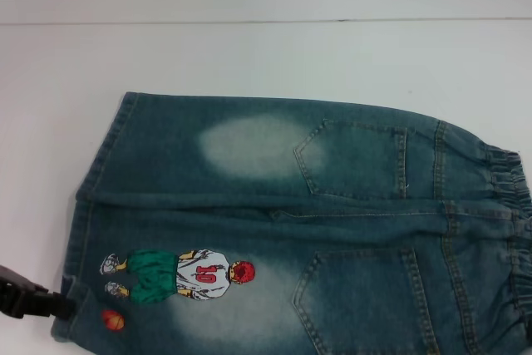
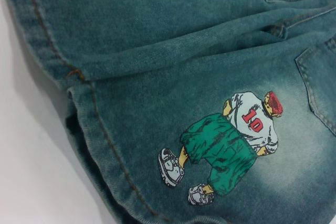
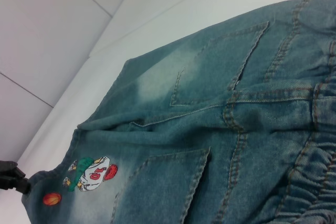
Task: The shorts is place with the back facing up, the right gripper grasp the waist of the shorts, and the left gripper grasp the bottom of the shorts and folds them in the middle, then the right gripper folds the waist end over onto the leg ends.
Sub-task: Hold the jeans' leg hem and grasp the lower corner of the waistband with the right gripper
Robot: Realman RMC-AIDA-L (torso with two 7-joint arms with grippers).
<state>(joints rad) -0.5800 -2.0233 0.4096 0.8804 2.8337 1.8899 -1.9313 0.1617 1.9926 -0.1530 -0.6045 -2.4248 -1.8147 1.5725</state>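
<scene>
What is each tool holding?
Left tool: the shorts leg hem.
Right tool: not in view.

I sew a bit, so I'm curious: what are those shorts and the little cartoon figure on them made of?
The shorts look like washed denim: twill weave, orange stitching, pale faded patches. The cartoon figure seems a flat printed or heat-pressed image, not embroidery, though I can't be sure.

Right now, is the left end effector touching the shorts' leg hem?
Touching. In the head view the left end effector meets the leg hem of the shorts beside the orange ball.
</scene>
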